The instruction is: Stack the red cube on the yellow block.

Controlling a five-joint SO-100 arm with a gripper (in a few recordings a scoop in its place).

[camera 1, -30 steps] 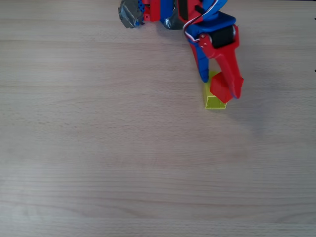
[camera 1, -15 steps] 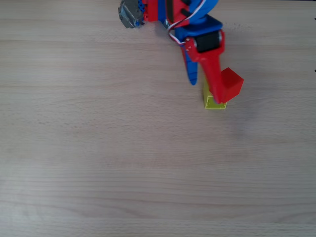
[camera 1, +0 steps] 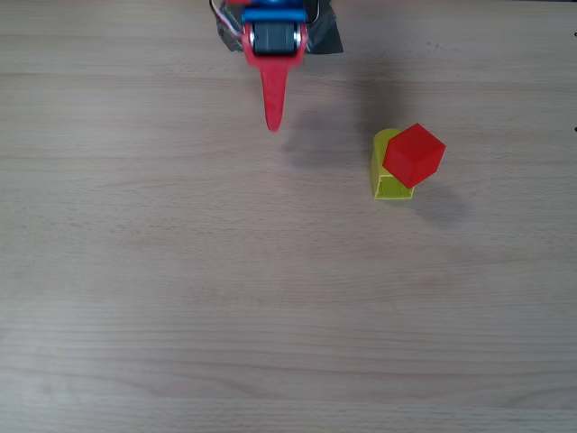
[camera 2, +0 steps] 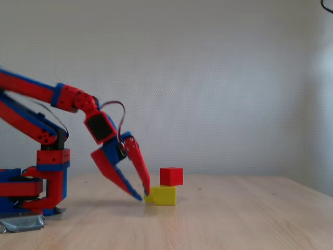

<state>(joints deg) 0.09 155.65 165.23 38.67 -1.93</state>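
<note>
The red cube [camera 1: 414, 155] rests on top of the yellow block [camera 1: 389, 186], turned at an angle and overhanging the block's right side in the overhead view. In the fixed view the red cube [camera 2: 171, 176] sits level on the yellow block [camera 2: 162, 196]. My gripper [camera 1: 271, 124] is well to the left of the stack in the overhead view, pointing down the picture with its red finger on top. In the fixed view the gripper [camera 2: 143, 195] is low over the table, its two fingertips almost meeting with nothing between them.
The arm's base [camera 2: 31, 195] stands at the left of the fixed view, taped to the wooden table [camera 1: 270, 316]. Bare wood stretches across the front and left of the overhead view.
The gripper let go of the red cube, which stays on the yellow block. The arm swung away to the left in the overhead view and its fingers closed.
</note>
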